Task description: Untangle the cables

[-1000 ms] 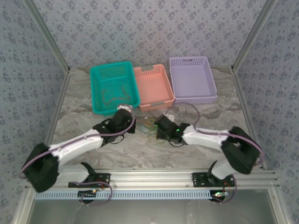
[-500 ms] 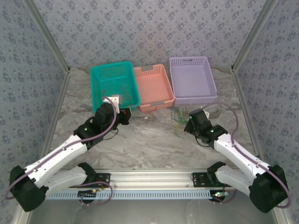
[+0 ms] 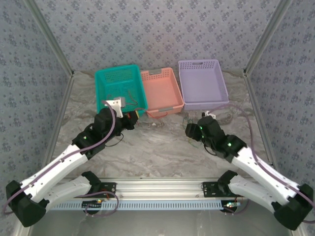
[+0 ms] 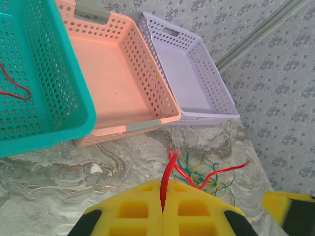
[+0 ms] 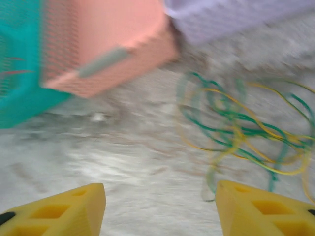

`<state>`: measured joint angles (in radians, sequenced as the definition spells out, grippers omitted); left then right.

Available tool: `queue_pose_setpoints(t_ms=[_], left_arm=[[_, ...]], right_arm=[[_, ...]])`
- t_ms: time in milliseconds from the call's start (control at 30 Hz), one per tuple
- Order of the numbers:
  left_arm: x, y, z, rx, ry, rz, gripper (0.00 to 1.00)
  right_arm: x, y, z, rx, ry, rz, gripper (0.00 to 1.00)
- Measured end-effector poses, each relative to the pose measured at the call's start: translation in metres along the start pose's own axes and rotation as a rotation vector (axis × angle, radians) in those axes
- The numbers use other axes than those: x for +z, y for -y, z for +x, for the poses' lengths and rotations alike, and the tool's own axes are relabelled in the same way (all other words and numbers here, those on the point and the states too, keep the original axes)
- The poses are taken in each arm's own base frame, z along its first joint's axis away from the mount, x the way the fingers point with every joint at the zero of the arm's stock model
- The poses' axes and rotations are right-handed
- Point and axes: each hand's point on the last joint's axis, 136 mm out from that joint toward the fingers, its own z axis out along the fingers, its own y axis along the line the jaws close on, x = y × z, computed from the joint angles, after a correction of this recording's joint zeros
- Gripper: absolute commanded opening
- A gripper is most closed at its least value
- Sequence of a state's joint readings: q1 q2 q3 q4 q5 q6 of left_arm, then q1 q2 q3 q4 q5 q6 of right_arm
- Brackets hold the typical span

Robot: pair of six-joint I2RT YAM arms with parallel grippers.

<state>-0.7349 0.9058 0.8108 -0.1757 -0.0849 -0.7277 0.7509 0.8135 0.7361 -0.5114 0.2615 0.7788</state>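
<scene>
One red cable (image 4: 169, 172) in left gripper (image 4: 163, 199)

The left gripper's (image 4: 163, 206) jaws were pressed together on a red cable (image 4: 170, 167), which rose between them and bent toward a green-and-yellow tangle (image 4: 206, 174) lying on the marbled surface (image 4: 59, 172). Toward its far edge stood a teal basket (image 4: 64, 98) holding another red wire (image 4: 15, 86), a salmon basket (image 4: 128, 64) and a purple basket (image 4: 187, 73), side by side.
</scene>
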Motion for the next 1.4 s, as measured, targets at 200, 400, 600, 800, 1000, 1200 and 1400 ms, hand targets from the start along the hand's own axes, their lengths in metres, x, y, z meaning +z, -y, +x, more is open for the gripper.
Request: queue_pose_setpoints(t_ms=[200, 400, 600, 800, 1000, 1200, 1400], left_arm=[[0.003, 0.008, -0.001, -0.039, 0.0, 0.037, 0.0], [0.004, 0.015, 0.001, -0.066, -0.018, 0.072, 0.0], [0.007, 0.018, 0.016, -0.082, -0.058, 0.104, 0.0], [0.008, 0.025, 0.029, -0.088, -0.093, 0.146, 0.0], [0.009, 0.03, 0.049, -0.075, -0.167, 0.187, 0.0], [0.023, 0.045, 0.101, 0.017, -0.329, 0.245, 0.0], [0.04, 0.065, 0.143, 0.12, -0.425, 0.284, 0.0]], right_arm=[[-0.021, -0.07, -0.002, 0.058, 0.105, -0.238, 0.78], [0.016, -0.095, 0.002, 0.168, 0.141, -0.274, 0.77], [0.04, -0.095, -0.02, 0.317, 0.189, -0.268, 0.54], [0.061, -0.079, -0.038, 0.451, 0.209, -0.246, 0.0], [0.054, -0.072, -0.071, 0.463, 0.224, -0.214, 0.0], [0.032, -0.091, -0.135, 0.385, 0.218, -0.264, 0.0], [0.055, -0.1, -0.133, 0.248, 0.052, -0.246, 0.0]])
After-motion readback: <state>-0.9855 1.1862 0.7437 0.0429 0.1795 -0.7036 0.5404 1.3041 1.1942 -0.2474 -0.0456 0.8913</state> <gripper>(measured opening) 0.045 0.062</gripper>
